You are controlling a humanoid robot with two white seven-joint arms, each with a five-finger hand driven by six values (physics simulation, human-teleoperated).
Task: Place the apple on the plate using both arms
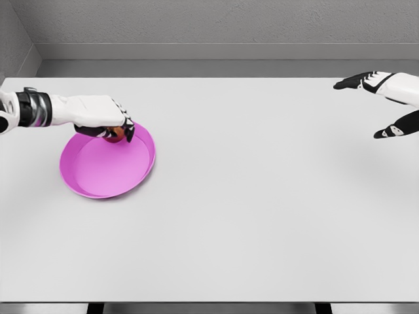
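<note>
A magenta plate (98, 171) lies on the white table at the left. My left hand (112, 125) hovers over the plate's far rim with its fingers curled around a dark red apple (114, 135), of which only the underside shows below the fingers. Whether the apple touches the plate I cannot tell. My right hand (376, 104) is at the far right edge of the view, well away from the plate, with thumb and fingers spread wide and nothing between them.
The white table (262, 196) spreads across the view, with its front edge along the bottom. A grey wall rises behind its far edge.
</note>
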